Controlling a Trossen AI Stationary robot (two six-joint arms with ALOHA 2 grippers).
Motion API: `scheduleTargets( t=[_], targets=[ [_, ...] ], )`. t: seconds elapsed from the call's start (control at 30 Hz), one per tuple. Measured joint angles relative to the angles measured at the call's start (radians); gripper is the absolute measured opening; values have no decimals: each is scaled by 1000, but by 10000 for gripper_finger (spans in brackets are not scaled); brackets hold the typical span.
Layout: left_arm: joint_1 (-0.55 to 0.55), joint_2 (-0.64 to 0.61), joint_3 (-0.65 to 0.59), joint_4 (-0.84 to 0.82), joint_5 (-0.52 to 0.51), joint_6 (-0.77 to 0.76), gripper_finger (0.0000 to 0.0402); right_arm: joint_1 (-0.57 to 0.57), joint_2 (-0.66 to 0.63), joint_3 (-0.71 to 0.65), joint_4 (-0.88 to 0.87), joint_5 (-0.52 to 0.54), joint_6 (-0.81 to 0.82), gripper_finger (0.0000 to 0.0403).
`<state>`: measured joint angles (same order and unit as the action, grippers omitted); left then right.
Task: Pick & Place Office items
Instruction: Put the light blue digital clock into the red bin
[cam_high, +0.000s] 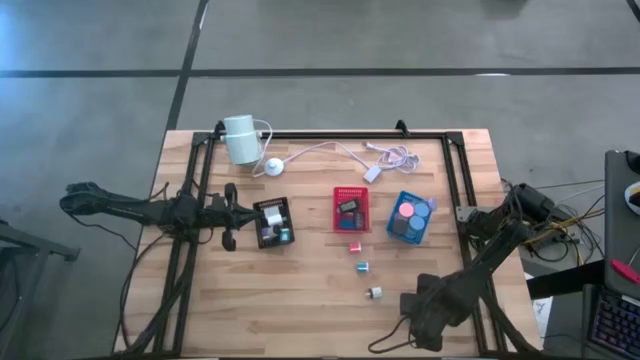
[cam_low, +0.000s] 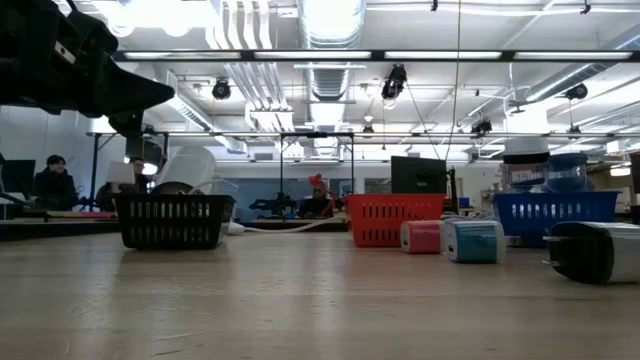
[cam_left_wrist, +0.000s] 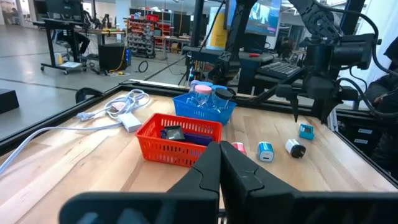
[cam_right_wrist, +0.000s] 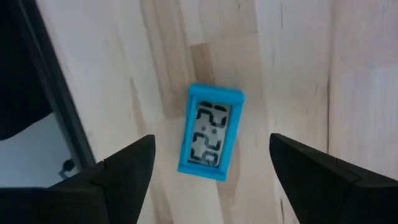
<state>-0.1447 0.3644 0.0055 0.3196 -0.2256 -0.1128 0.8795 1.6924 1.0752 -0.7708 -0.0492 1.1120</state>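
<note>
1. The slatted wooden table (cam_high: 300, 290) has open boards across the lower left of the high view; a black frame rail (cam_high: 330, 135) runs along its upper edge.
2. Three small mesh trays stand in a row mid-table: one black tray (cam_high: 272, 222), one red tray (cam_high: 351, 209), one blue tray (cam_high: 410, 217).
3. Three loose pieces lie below the red tray: a pink block (cam_high: 354, 247), a teal block (cam_high: 363, 267), a white-and-dark block (cam_high: 374, 293).
4. The right gripper (cam_right_wrist: 208, 165) stands with jaws wide apart directly over a blue rectangular digital clock (cam_right_wrist: 209, 132) lying flat on the boards, untouched, between its fingers (cam_right_wrist: 127, 165).
5. The left gripper (cam_left_wrist: 219, 165), by the black tray, is closed on nothing.
</note>
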Motion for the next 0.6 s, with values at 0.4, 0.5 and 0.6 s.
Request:
scheduleTargets(
  t=[0.4, 0.5, 0.6],
  targets=[
    [0, 0, 0, -9, 0, 0, 5, 13, 86, 0, 22, -12, 7, 311],
    [0, 0, 0, -9, 0, 0, 5, 13, 118, 0, 22, -23, 7, 310],
    [0, 0, 0, -9, 0, 0, 5, 14, 140, 4, 17, -31, 6, 306]
  ],
)
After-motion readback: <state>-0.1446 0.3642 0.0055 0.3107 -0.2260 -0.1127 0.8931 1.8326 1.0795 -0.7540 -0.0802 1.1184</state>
